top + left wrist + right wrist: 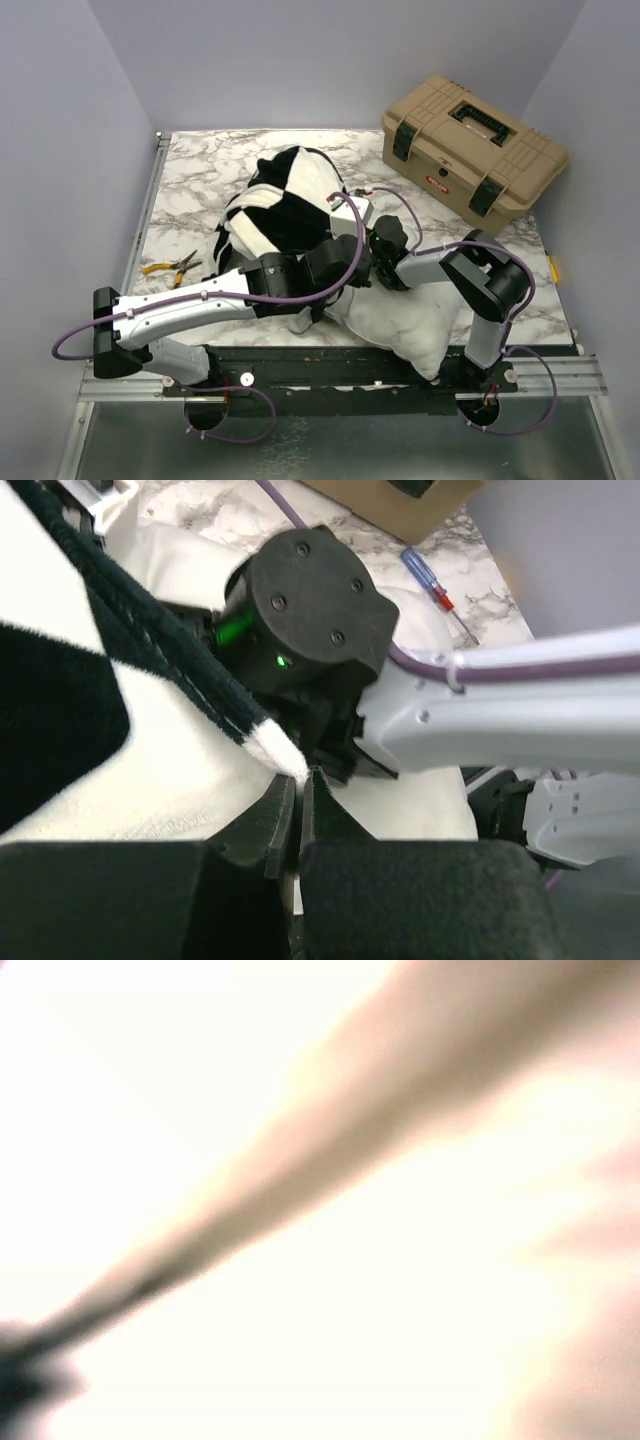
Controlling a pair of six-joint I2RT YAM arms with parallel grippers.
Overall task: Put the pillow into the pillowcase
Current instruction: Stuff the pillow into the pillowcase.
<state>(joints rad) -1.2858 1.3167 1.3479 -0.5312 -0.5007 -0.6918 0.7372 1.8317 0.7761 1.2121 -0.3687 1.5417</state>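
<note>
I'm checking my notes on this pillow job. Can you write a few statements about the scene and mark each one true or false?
1. The tan toolbox stands with its lid open. False: the lid is down.
2. The left pincer is shut on an edge of the checked pillowcase. True.
3. The white pillow is wholly inside the pillowcase. False: a large part of it lies bare at the near edge of the table.
4. Yellow-handled pliers lie on the table to the left of the pillowcase. True.
</note>
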